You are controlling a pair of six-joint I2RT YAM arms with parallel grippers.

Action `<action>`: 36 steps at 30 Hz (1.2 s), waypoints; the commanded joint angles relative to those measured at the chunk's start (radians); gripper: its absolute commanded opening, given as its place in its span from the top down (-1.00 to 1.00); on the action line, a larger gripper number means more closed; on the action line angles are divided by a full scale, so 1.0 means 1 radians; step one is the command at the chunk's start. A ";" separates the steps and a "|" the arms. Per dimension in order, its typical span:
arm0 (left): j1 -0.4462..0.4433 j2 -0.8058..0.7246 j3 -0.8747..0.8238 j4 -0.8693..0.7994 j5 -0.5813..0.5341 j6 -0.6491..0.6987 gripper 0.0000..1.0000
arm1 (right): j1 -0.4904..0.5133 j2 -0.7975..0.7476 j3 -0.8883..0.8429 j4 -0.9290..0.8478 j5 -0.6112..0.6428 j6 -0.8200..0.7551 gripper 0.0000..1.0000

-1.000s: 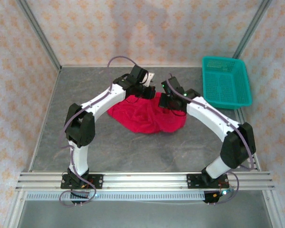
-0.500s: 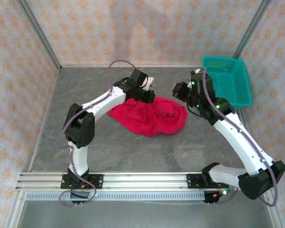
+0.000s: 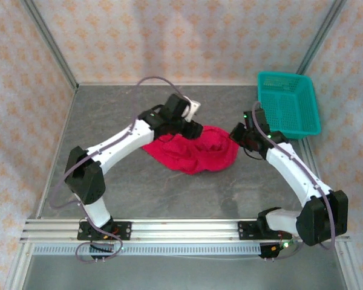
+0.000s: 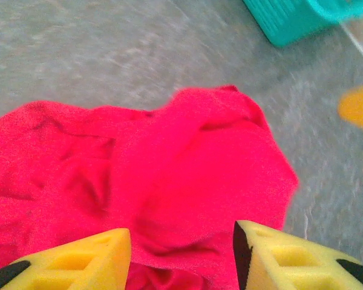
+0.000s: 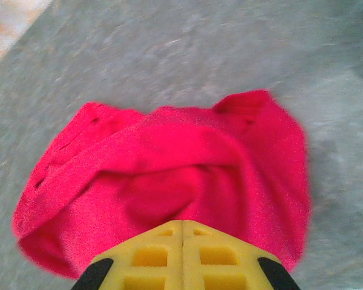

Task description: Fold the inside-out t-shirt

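1. The left gripper (image 3: 195,128) has moved slightly nearer over the far edge of the inside-out t-shirt (image 3: 196,151); its jaws now stand parted above the cloth
2. The left elbow (image 3: 85,178) has dropped lower and further left
3. The right gripper (image 3: 235,134), which was held above the cloth's right part a second ago and then lifted toward the far right, now sits at the heap's right edge, jaws together
4. The right elbow (image 3: 322,219) has swung outward and nearer
5. The heap's upper right lobe, covered before, now lies exposed
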 commanded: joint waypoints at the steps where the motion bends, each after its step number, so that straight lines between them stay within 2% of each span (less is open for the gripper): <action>1: -0.078 0.035 -0.014 -0.044 -0.108 0.051 -0.04 | -0.062 -0.041 -0.015 -0.025 -0.034 -0.016 1.00; 7: -0.126 0.099 0.007 -0.017 -0.146 0.026 -0.25 | -0.085 -0.041 -0.012 -0.030 -0.069 -0.032 0.95; 16: -0.156 0.219 0.074 -0.020 -0.274 0.014 -0.25 | -0.085 -0.041 -0.020 -0.014 -0.105 -0.024 0.73; 19: -0.156 0.238 0.100 -0.005 -0.297 0.005 -0.08 | -0.086 -0.041 -0.037 0.004 -0.135 -0.015 0.71; 23: -0.154 0.272 0.184 -0.050 -0.288 0.003 0.67 | -0.058 -0.040 -0.094 0.052 -0.172 0.011 0.62; 25: -0.153 0.278 0.224 -0.087 -0.275 0.003 0.94 | -0.025 -0.037 -0.128 0.086 -0.168 0.031 0.49; 26: -0.153 0.274 0.244 -0.104 -0.269 0.005 1.00 | -0.008 -0.033 -0.144 0.105 -0.165 0.043 0.41; 30: -0.143 0.243 0.291 -0.154 -0.241 0.001 1.00 | 0.050 0.006 -0.170 0.192 -0.171 0.089 0.14; 36: -0.124 0.188 0.320 -0.179 -0.121 -0.035 1.00 | 0.078 0.117 -0.127 0.308 -0.158 0.152 0.08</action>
